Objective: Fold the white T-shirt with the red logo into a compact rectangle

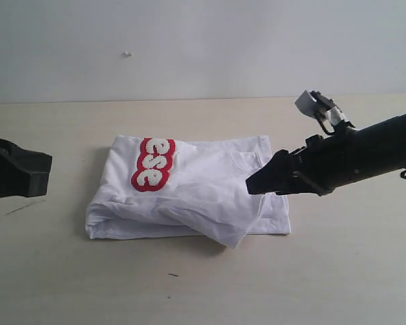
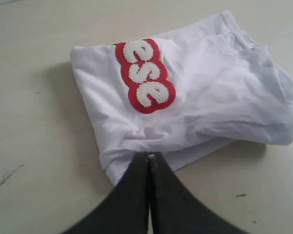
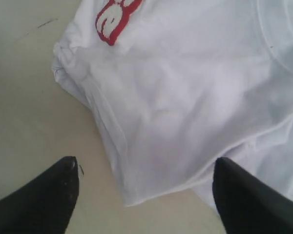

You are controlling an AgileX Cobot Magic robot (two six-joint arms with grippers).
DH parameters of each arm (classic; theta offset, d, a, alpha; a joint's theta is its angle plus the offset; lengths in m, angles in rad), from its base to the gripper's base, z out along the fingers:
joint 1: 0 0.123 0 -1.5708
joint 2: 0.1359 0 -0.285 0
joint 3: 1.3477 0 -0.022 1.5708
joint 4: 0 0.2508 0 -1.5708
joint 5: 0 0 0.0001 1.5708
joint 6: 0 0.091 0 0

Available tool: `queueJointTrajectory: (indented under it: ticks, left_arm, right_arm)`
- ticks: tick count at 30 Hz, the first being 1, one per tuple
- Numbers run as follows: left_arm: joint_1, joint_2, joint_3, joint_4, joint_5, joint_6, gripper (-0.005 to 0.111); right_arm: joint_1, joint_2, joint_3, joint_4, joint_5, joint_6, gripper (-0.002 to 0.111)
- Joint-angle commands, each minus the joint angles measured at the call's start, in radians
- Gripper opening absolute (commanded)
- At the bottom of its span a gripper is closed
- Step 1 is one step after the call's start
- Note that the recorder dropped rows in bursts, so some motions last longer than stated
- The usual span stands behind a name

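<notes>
The white T-shirt (image 1: 189, 193) lies folded into a rough rectangle mid-table (image 1: 68, 284), the red logo (image 1: 153, 164) showing 3 letters on top near its left end. The right gripper (image 1: 257, 183) reaches in low from the right, hovering over the shirt's right edge, jaws spread wide and empty. The left gripper (image 2: 149, 158) sits off the left edge, pinched closed, holding nothing.
</notes>
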Motion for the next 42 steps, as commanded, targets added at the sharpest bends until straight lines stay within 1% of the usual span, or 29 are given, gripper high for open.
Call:
queueJointTrajectory:
  ticks: [1,4,7,11,21,28,31,34,37,42]
  left_arm:
    - [0.001,-0.007,0.005,-0.006,-0.012,-0.003,0.0]
    - [0.001,-0.007,0.005,-0.006,-0.011,-0.003,0.0]
    - [0.001,-0.007,0.005,-0.006,-0.011,-0.003,0.0]
    - [0.001,-0.007,0.005,-0.006,-0.011,0.0,0.0]
    - [0.001,-0.007,0.005,-0.006,-0.011,0.0,0.0]
    - [0.001,-0.007,0.005,-0.006,-0.011,0.0,0.0]
    - [0.001,-0.007,0.005,-0.006,-0.011,-0.002,0.0]
    - [0.001,-0.007,0.005,-0.007,-0.011,-0.004,0.0]
    - [0.001,-0.007,0.005,-0.01,-0.009,-0.004,0.0]
    - [0.001,-0.007,0.005,-0.01,-0.004,-0.004,0.0]
  right_arm:
    - [0.017,0.066,0.001,0.124,-0.046,-0.057,0.076]
    - [0.017,0.109,0.001,0.218,-0.057,-0.053,0.076]
    - [0.017,0.124,0.001,0.251,-0.057,-0.053,0.076]
    - [0.017,0.136,0.001,0.249,-0.065,0.001,0.076]
    - [0.017,0.143,0.003,0.172,-0.067,0.115,0.076]
    - [0.017,0.195,0.001,0.244,-0.056,0.082,0.076]
    - [0.023,0.23,-0.005,0.305,-0.015,0.015,0.076]
    - [0.023,0.268,-0.029,0.345,0.069,-0.025,0.075]
    - [0.023,0.289,-0.05,0.348,0.067,-0.024,0.067]
    - [0.023,0.304,-0.056,0.338,0.061,0.0,0.037]
